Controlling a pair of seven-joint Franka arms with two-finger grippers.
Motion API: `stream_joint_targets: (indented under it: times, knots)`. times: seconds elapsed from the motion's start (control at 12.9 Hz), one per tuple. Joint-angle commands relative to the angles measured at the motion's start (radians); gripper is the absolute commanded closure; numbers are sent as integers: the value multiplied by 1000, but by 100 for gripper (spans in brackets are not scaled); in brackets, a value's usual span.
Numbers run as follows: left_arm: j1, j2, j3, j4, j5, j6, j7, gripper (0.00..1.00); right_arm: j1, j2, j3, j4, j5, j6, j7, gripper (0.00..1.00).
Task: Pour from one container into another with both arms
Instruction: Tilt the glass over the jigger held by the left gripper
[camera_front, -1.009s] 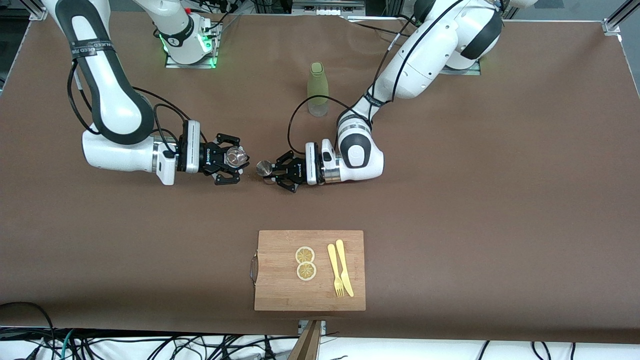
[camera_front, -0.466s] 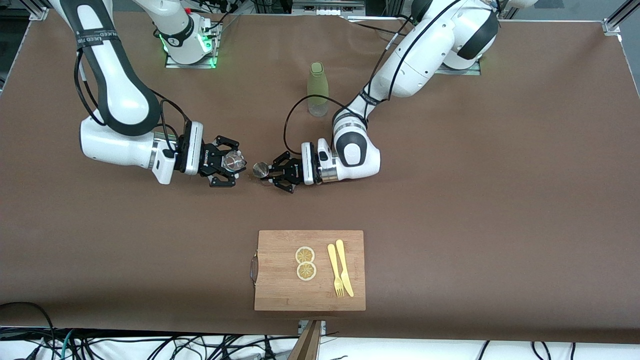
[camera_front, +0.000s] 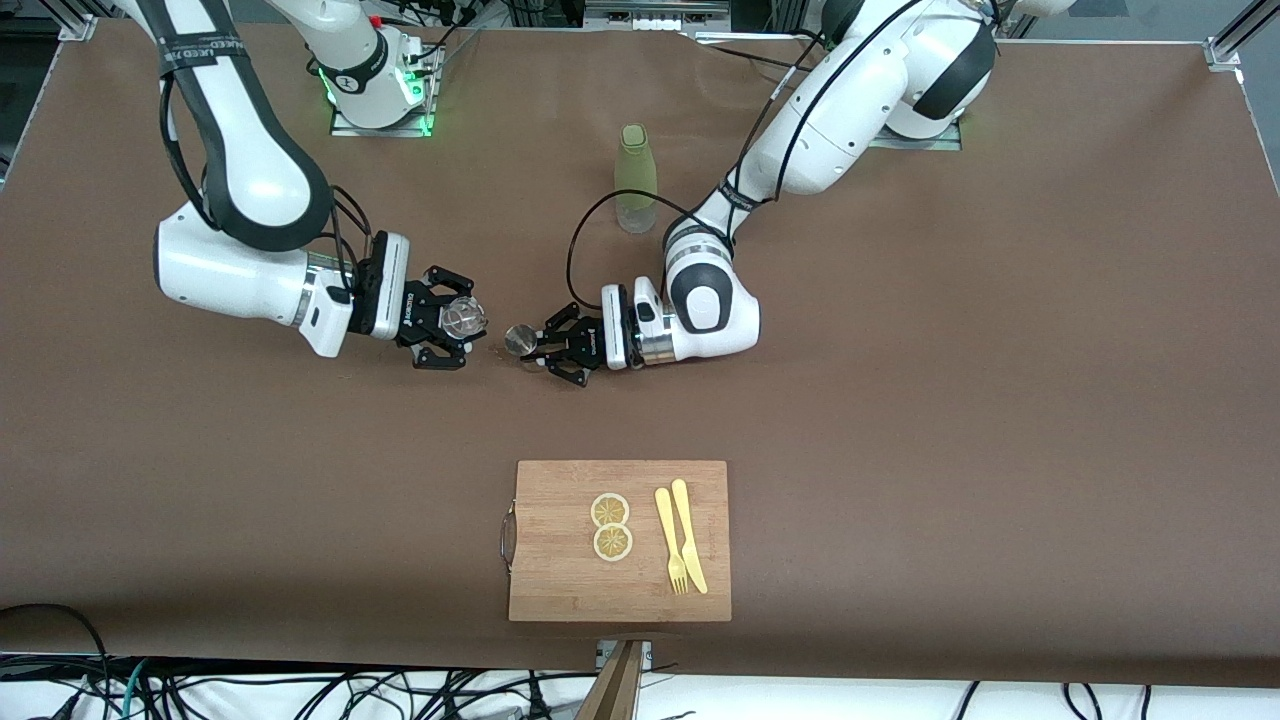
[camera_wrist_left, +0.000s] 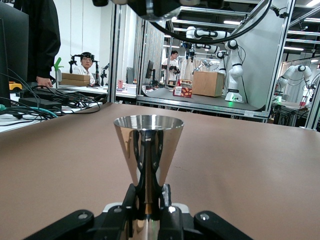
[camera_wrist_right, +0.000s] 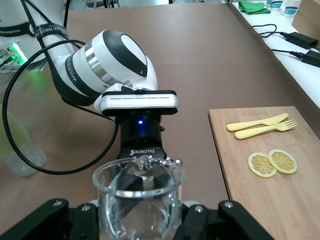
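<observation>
My right gripper (camera_front: 452, 326) is shut on the tiny clear glass tumbler (camera_front: 465, 318), which is tipped toward the jigger between its fingers (camera_wrist_right: 137, 200). My left gripper (camera_front: 545, 345) is shut on the narrow waist of the small silver jigger (camera_front: 521, 338), whose upper cone (camera_wrist_left: 148, 145) stands upright above the black fingers (camera_wrist_left: 167, 200). The two grippers face each other low over the middle of the table, with a small gap between tumbler and jigger. The right wrist view shows the left arm's gripper (camera_wrist_right: 141, 145) just past the tumbler's rim.
A tall olive-green bottle (camera_front: 636, 180) stands farther from the front camera than the grippers. A wooden cutting board (camera_front: 560, 560) lies nearer the camera, carrying two lemon slices (camera_front: 611, 527) and a yellow fork and knife (camera_front: 680, 540). Black cables loop around both wrists.
Both grippers have shifted slightly toward the right arm's end of the table, each keeping its grip. The right arm's forearm has tilted and its upper arm has swung.
</observation>
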Motion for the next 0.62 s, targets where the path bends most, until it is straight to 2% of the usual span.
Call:
stream_joint_targets:
  times: [0.0,0.54]
  knots:
    - [-20,30,10,53,-42,22,22,100,1,-52,8,-57,-35,26,22,88]
    - [-22,32,10,53,-42,23,23,100,21,-50,11,-58,-90,96,23,90]
